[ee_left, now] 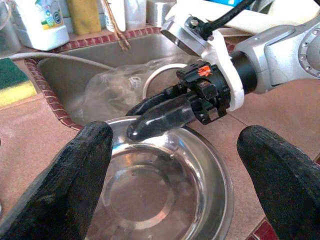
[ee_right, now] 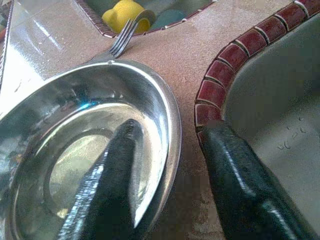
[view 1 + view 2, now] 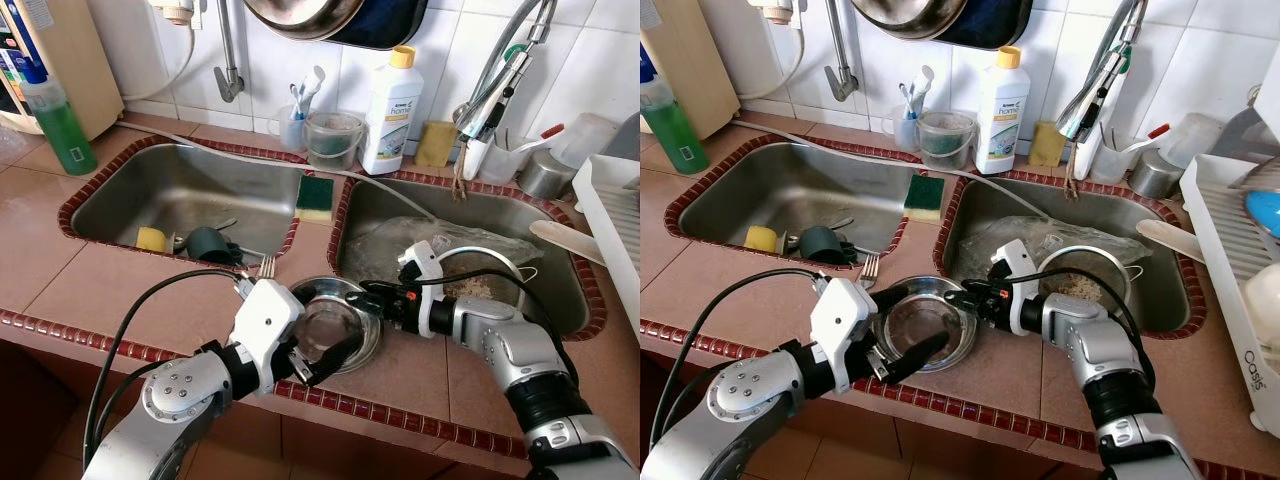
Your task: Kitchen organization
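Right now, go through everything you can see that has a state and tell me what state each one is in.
Steel bowl: upright on the counter, empty.
Right gripper: open, straddling the bowl's rim.
Left gripper: open, at the bowl's near side.
Fork: lying beside the bowl.
Detergent bottle: upright, capped.
Sponge: lying flat between the sinks.
Strainer: in the right sink, holding scraps.

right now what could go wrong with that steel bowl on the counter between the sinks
The steel bowl sits near the counter's front edge; a nudge from the left gripper, open around its near side, could tip it off. The right gripper straddles the far rim, one finger inside and one outside, so a thin pinch may slip. The fork lies close by the rim and could be knocked into the left sink.
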`<state>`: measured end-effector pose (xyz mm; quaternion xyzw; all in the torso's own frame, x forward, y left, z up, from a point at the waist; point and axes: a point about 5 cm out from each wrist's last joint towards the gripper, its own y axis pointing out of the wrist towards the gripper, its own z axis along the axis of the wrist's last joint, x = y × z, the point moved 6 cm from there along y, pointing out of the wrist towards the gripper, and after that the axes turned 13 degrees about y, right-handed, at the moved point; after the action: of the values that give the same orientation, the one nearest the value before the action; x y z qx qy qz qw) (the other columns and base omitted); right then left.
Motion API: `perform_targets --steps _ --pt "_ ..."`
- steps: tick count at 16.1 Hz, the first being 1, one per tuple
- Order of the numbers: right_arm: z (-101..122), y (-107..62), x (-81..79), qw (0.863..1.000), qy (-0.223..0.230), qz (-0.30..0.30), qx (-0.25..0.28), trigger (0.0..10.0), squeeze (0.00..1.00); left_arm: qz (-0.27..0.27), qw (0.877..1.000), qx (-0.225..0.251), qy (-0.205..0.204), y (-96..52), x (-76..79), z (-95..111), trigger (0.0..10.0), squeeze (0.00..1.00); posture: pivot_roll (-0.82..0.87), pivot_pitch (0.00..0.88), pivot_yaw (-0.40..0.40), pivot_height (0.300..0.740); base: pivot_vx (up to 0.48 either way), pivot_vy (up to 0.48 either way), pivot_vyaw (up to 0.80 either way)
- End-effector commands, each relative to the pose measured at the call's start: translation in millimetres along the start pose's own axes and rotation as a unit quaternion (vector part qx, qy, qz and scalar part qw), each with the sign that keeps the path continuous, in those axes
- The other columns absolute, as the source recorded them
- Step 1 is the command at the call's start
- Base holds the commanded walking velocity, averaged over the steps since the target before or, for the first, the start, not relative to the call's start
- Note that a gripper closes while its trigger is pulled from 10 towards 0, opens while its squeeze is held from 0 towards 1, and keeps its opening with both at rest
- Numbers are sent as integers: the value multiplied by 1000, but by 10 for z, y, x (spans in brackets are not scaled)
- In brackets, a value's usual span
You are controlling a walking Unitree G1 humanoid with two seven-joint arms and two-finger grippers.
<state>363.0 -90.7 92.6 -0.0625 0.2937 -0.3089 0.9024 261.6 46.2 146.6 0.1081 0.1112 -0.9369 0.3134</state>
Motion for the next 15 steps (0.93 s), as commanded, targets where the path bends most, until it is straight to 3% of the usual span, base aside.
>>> perform_targets --steps 1,15 --pt "69 -5 19 1000 -5 -7 8 0 0 -9 1000 3 2 -8 43 31 10000 0 -83 50 -41 740 0 0 0" --pt "55 -45 53 1000 -14 -6 -8 0 0 -8 1000 10 -4 -1 25 75 10000 0 -83 42 -40 740 0 0 0"
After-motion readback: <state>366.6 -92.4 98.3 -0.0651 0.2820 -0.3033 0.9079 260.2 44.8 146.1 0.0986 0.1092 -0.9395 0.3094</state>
